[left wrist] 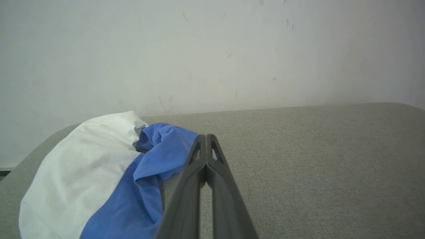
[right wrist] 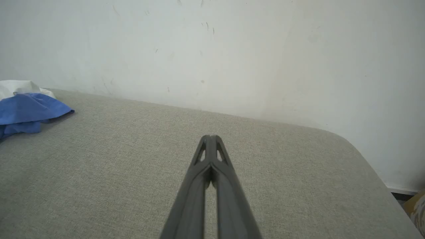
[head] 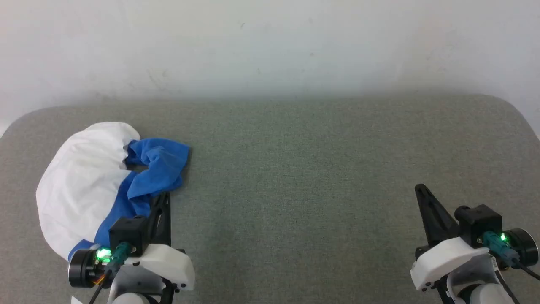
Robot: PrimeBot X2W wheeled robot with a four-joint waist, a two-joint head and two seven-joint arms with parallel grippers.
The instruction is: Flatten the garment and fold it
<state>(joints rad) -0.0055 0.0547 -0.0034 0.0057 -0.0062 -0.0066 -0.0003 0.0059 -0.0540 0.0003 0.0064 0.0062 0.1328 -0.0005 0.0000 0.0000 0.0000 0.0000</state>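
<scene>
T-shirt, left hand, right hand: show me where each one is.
T-shirt point(head: 80, 177), head view, on its white body.
left hand point(left wrist: 206, 136), left wrist view, at the closed fingertips.
right hand point(right wrist: 210, 136), right wrist view, at the closed fingertips.

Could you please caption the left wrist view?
Shut left end effector beside the crumpled garment on a grey fabric surface.

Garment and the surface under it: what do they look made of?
Garment: thin soft cloth, likely cotton knit, matte; it slumps in loose creases and folds. Surface: grey-green woven, upholstery-type fabric, matte; a fine heathered weave shows in the wrist views, and the corners look rounded and perhaps padded.
</scene>
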